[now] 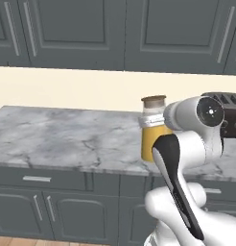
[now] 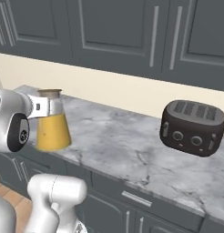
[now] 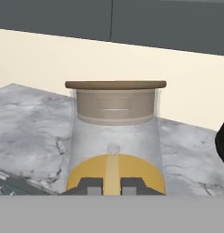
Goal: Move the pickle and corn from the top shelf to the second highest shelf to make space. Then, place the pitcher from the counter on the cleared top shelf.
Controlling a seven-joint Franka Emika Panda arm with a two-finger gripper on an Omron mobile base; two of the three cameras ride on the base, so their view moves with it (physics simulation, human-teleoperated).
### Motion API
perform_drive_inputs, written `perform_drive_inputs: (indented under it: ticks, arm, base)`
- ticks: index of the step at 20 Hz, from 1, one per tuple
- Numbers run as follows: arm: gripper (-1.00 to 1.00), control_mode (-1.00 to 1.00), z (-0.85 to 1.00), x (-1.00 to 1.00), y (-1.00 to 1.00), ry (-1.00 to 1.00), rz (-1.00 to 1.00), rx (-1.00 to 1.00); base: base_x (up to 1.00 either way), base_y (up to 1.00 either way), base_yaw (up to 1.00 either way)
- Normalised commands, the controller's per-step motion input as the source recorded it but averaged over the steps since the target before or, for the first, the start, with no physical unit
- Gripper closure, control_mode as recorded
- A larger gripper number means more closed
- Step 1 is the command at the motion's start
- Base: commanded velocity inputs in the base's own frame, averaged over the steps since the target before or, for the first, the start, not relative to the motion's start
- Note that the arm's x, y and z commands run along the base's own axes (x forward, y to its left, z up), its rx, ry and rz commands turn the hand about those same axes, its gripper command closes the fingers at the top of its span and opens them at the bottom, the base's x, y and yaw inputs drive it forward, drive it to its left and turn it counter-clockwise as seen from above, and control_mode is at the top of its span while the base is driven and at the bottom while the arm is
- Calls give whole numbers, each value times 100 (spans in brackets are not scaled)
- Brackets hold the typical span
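Orange-yellow pitcher [image 3: 114, 136] standing upright on the marble counter [image 1: 57, 137], well to the left of the black toaster [image 2: 192, 127]. Gripper [image 3: 111, 185] set against the pitcher's side, its jaws drawn almost together on the thin pale handle strip running down the glass. Judged risk: so narrow a purchase high on a tall, bottom-heavy vessel may let the pitcher swing or slip during lifting, or knock the toaster.
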Motion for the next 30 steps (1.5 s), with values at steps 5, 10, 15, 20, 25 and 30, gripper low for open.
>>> perform_drive_inputs:
  ticks: [5,10,15,20,25,30]
  arm:
    - [100,100,0,0,0,0,0,0]
    - [100,100,0,0,0,0,0,0]
    - [100,100,0,0,0,0,0,0]
    - [100,100,0,0,0,0,0,0]
    - [100,100,0,0,0,0,0,0]
    - [100,100,0,0,0,0,0,0]
  base:
    - [-97,6,-2]
    - [-100,4,-8]
    - [-100,-12,-27]
    - [-82,-37,-45]
    - [-35,-48,-47]
    - [-7,-58,-45]
